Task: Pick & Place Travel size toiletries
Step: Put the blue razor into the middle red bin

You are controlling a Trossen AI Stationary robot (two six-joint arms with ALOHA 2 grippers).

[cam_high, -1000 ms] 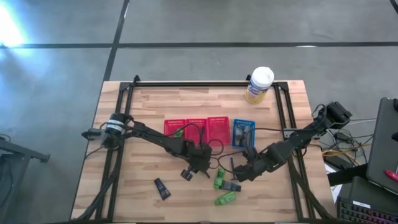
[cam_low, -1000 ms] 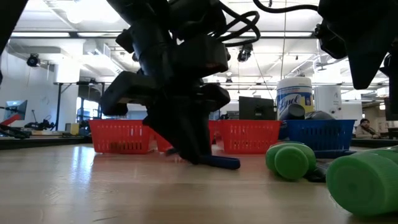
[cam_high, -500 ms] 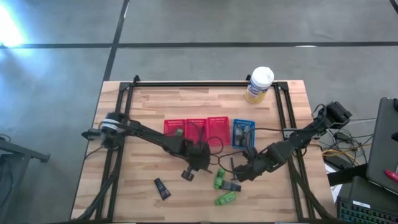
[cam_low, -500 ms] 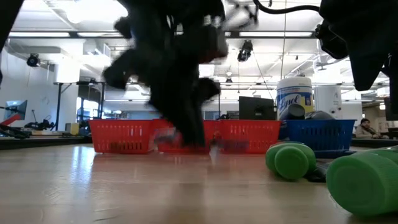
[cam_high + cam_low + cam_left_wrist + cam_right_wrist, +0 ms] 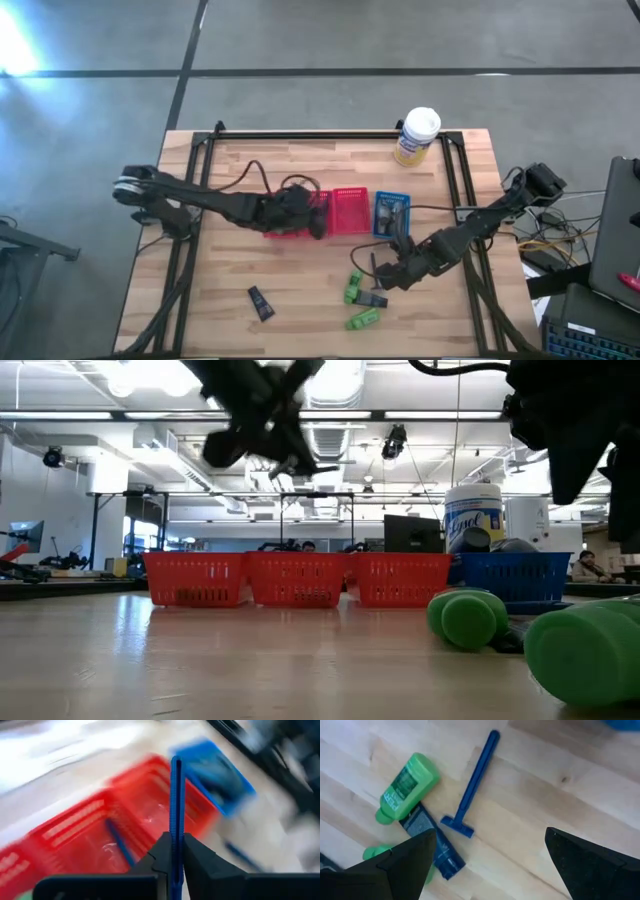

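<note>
My left gripper (image 5: 312, 218) hangs above the row of red baskets (image 5: 345, 210), shut on a thin blue razor (image 5: 176, 795). Another blue razor (image 5: 117, 840) lies inside a red basket. My right gripper (image 5: 490, 865) stands open over a cluster on the table: a blue razor (image 5: 475, 780), a green tube (image 5: 405, 785) and a dark tube (image 5: 432, 845). It touches none of them. A second green tube (image 5: 362, 319) lies nearer the front edge, and a black tube (image 5: 260, 302) lies apart at the front left. My left gripper pinches the razor's thin handle (image 5: 176, 832) between its two fingers. The handle runs along the fingers and sticks out past their tips. The razor is lifted clear, over the red baskets. The fingers hide the rest of it.
A blue basket (image 5: 391, 213) stands right of the red ones with grey items in it. A white-and-yellow canister (image 5: 417, 136) stands at the far edge. A black frame rail (image 5: 455, 190) runs around the wooden table. Cables and equipment lie off the table's right side.
My left gripper has lifted the blue razor off the table in front of the baskets. It rose, went toward the far edge to above the red baskets, and rolled its wrist. The razor now hangs clear of the table.
</note>
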